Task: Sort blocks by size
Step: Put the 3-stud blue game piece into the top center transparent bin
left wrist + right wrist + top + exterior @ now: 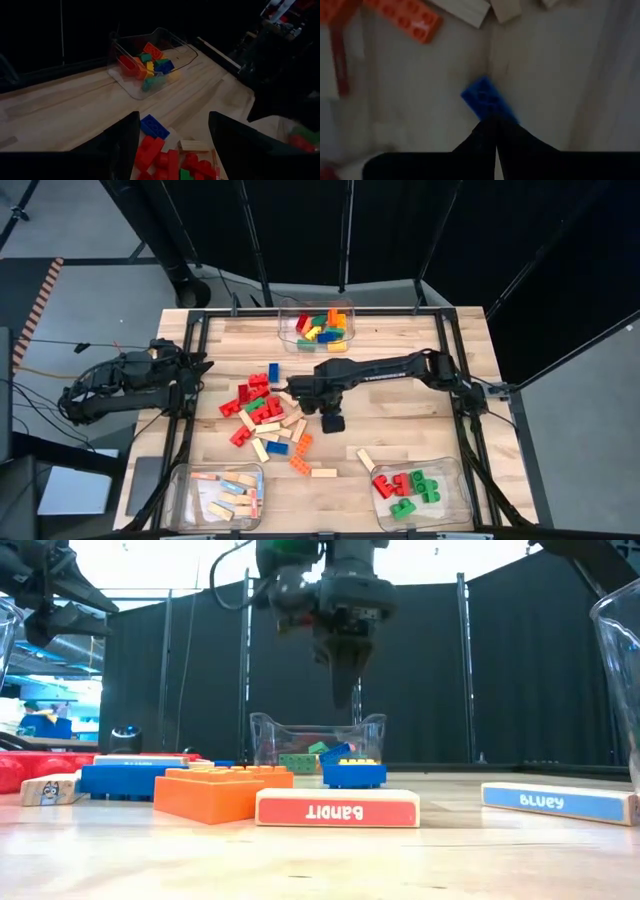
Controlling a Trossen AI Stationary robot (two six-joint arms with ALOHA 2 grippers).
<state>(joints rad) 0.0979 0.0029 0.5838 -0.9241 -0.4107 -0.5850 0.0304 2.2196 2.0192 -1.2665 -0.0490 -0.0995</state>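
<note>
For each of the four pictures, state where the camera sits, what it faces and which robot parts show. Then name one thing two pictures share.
High: overhead, straight down on the table; both arms.
Low: tabletop height, facing the far clear bin; right gripper above.
Left wrist: on the left arm, facing the same bin; left gripper, fingers open.
Right wrist: looking down at a blue block; right gripper shut.
Shared: the blue block, low and right wrist.

The right gripper's [495, 131] dark fingers [485, 137] covered one end of the blue brick [487, 102]. The pictures' edges cut off the orange brick [410, 17], a tan bar [465, 11] and the bin [622, 680].
</note>
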